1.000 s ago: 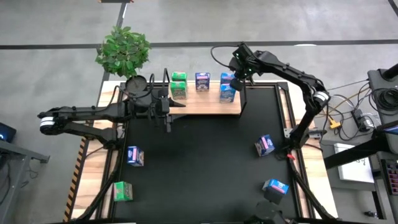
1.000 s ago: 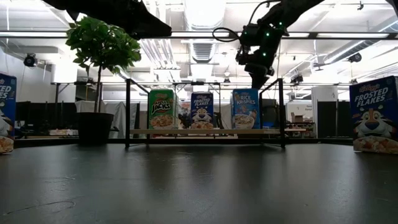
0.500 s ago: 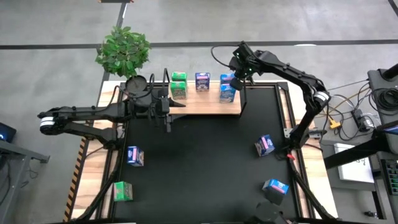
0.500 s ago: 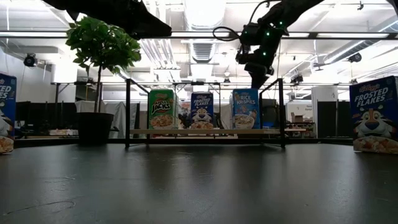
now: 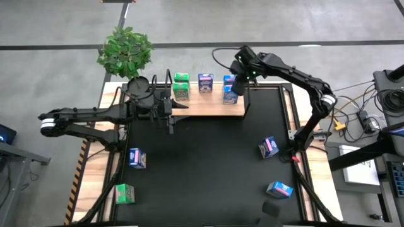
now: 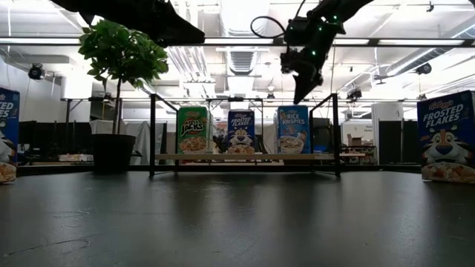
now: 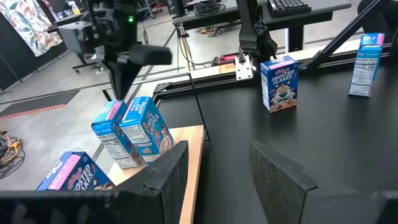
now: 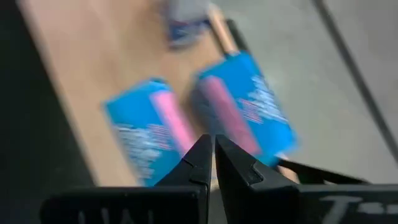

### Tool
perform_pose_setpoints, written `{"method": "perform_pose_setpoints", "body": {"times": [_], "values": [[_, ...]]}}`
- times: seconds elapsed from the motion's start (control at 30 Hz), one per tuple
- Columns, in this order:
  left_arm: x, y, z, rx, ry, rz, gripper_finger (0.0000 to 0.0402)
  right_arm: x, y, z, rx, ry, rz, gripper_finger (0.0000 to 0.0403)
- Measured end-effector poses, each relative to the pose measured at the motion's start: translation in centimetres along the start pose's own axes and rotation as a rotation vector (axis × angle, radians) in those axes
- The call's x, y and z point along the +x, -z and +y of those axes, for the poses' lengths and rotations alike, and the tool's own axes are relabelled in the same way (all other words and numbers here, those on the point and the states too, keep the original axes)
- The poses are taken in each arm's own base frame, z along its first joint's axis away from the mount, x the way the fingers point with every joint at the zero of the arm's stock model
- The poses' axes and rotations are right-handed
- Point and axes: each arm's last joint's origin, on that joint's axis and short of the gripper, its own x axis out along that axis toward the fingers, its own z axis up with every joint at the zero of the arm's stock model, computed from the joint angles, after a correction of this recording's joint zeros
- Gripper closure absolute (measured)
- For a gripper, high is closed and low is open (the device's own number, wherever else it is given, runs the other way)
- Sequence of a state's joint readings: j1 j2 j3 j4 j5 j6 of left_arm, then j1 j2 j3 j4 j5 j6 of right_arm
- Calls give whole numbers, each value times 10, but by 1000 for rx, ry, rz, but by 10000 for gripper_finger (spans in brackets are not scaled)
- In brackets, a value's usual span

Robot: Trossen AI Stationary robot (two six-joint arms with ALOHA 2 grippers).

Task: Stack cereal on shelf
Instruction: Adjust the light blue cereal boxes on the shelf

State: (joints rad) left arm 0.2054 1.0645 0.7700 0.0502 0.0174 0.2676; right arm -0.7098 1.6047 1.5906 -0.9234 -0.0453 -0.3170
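Observation:
The shelf [image 5: 211, 106] is a light wood board with black uprights at the table's far edge. On it stand green cartons of cereal [image 5: 181, 88], a purple-blue carton [image 5: 206, 82] and two blue cartons [image 5: 230, 91]. My right gripper [image 5: 238, 77] hangs shut just above the two blue cartons [image 8: 186, 130], pointing steeply down and touching nothing. My left gripper [image 5: 183, 105] waits open and holding nothing at the shelf's left end, and its wrist view looks along the board [image 7: 186, 140]. Several more cartons stand loose on the black mat [image 5: 137, 157] [image 5: 268, 147].
A potted plant [image 5: 126, 50] stands at the far left beside the shelf. Loose cartons stand on the mat at near left [image 5: 125, 193] and near right [image 5: 279, 188]. The mat's middle [image 5: 208, 164] is bare. Cables run along the right side [image 5: 353, 120].
My right gripper, still shut, has risen a little above the blue cartons on the shelf, shifted slightly toward the table's left and tipped somewhat. The cartons stand as before.

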Motion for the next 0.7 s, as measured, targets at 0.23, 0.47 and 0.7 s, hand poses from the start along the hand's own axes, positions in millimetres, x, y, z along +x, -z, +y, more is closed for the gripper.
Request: {"method": "perform_pose_setpoints", "body": {"times": [0.23, 0.47, 0.7], "values": [[0, 0, 0, 0, 0, 0, 249, 4, -8, 14, -52, -68, -53, 390], [0, 0, 0, 0, 0, 1, 249, 18, -7, 15, -48, -78, -23, 390], [0, 1, 0, 0, 2, 7, 249, 21, -7, 14, -23, -73, -11, 390]]}}
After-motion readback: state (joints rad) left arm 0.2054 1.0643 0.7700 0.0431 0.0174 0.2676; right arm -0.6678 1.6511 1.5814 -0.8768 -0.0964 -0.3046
